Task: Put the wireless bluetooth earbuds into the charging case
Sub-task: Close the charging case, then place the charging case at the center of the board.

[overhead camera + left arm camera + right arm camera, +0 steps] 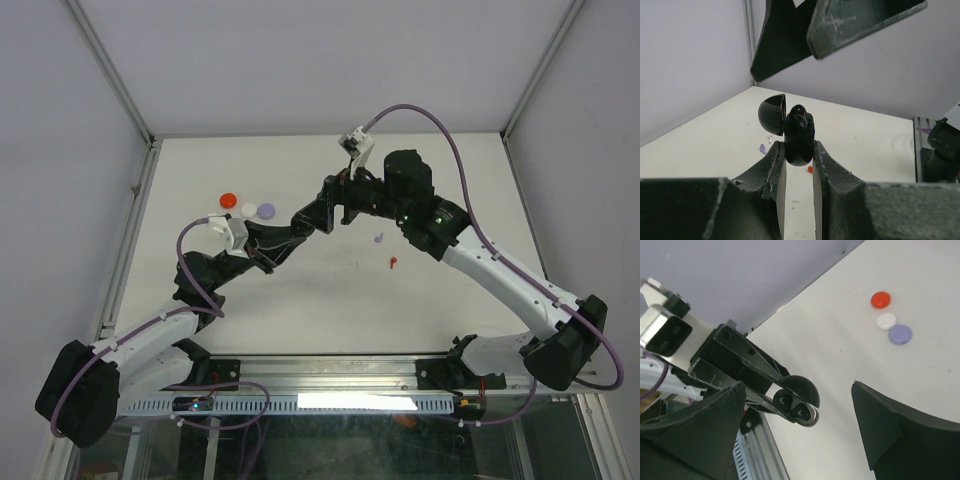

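- Left gripper (799, 150) clamps the black charging case (799, 131) aloft, its lid up.
- Right gripper (799, 390) hangs above the case, jaws spread wide and empty.
- Right of the case, the lavender earbud (379, 239) and red earbud (393, 263) lie on the table: tiny, light, slick; probably pinch the stems.

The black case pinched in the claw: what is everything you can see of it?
The black charging case is glossy, plastic-looking and rounded. Its domed lid stands hinged open. The left gripper clamps its lower body between both fingers, holding it off the table. In the right wrist view its open face shows two dark wells; whether they are filled is unclear.
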`<state>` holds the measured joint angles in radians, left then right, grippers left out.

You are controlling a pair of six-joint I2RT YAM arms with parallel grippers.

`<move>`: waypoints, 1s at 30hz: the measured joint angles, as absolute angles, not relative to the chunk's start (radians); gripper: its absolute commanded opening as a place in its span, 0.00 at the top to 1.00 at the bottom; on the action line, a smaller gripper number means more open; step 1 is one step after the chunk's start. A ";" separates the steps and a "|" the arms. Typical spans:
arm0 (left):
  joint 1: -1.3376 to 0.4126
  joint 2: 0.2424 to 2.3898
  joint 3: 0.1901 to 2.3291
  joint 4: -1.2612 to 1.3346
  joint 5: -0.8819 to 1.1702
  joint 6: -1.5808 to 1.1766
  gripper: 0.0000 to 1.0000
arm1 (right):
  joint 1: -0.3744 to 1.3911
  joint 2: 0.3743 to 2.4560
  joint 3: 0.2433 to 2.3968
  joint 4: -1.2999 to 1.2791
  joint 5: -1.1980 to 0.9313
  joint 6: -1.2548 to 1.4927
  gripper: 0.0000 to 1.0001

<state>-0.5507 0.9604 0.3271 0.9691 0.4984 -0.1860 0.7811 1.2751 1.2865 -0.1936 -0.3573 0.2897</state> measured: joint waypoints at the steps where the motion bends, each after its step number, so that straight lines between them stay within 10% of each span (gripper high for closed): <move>1: -0.551 0.958 0.327 0.970 0.505 -0.191 1.00 | 0.766 1.287 1.287 -0.203 -0.404 0.288 0.07; 19: -0.551 0.976 0.327 1.004 0.563 -0.263 1.00 | 0.694 1.360 1.264 -0.153 -0.904 0.325 0.11; 30: -0.555 1.039 0.371 0.813 0.493 -0.345 1.00 | 0.661 1.277 1.193 -0.162 -0.752 0.285 0.11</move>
